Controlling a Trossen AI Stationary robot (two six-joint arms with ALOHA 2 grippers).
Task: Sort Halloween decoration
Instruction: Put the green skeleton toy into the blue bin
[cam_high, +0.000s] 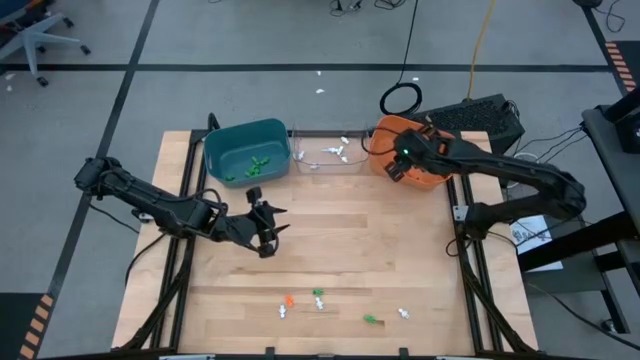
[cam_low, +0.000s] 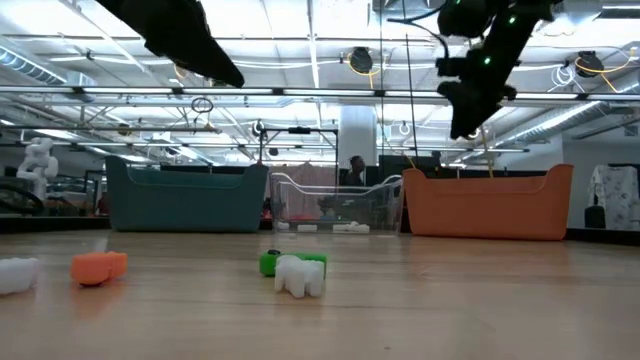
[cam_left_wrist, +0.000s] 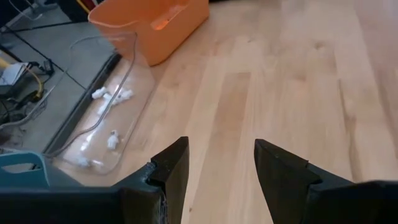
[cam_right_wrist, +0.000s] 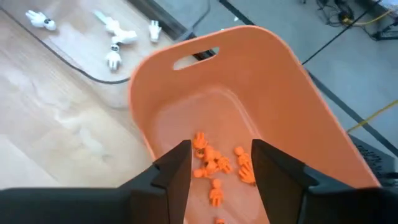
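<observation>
1. Loose Halloween decoration (cam_high: 318, 297) pieces are seen nearest the camera, scattered along the 6 o'clock edge of the table (cam_high: 330, 240): orange, white and green trinkets, one white piece lying against a green one.
2. At about 9 o'clock from the table's centre the left gripper (cam_high: 268, 226) hovers over bare wood. Its fingers (cam_left_wrist: 166, 171) stand apart with nothing between them.
3. At 12 o'clock three bins stand in a row: the teal bin (cam_high: 246, 150) with green pieces, the clear bin (cam_high: 326, 156) with white pieces, and the orange bin (cam_high: 405, 160).
4. The right gripper (cam_right_wrist: 217, 167) is positioned above the orange bin. Its jaws stand apart and nothing is clamped; orange trinkets (cam_right_wrist: 214, 162) lie on the bin floor directly below.
5. The step in hand is judged to be the release of an orange piece into its bin.
6. For a clean release, the jaws should be kept spread and centred over the bin until no piece is seen clinging to either finger.
7. The wrist should be raised straight up before any travel toward 6 o'clock, so that the bin rim is not clipped or the bin dragged.
8. The lone orange piece (cam_high: 288, 299) at 6 o'clock is judged the next candidate; it should be approached from above, clear of its white neighbour.
</observation>
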